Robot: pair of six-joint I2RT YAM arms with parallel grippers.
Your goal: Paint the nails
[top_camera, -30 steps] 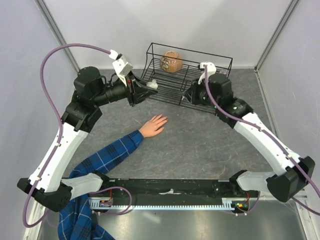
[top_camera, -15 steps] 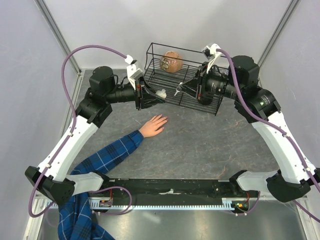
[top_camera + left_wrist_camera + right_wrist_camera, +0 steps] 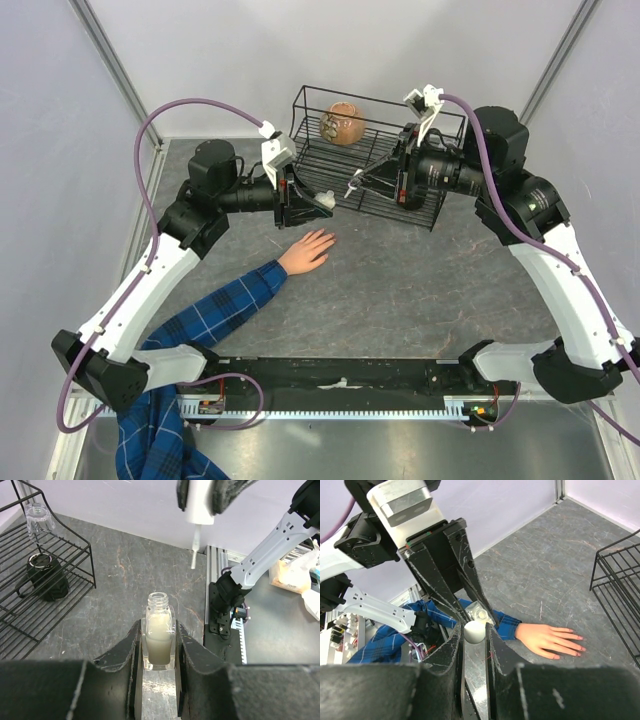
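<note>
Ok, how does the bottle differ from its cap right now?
The bottle is clear, open-mouthed and holds pale liquid; the cap is opaque white with a thin brush below it. The bottle sits in the left end effector, the cap in the right end effector. Both are clamped, off the table.

place: robot lab cell | walls: plain pale panels (image 3: 350, 50) | frame: aluminium posts (image 3: 107, 55) | base: grey stone-look tabletop (image 3: 400, 290)

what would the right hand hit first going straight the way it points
Probably the open bottle gripped in the left hand; the right hand, holding the brush cap, points at it, though depth is unclear.
</note>
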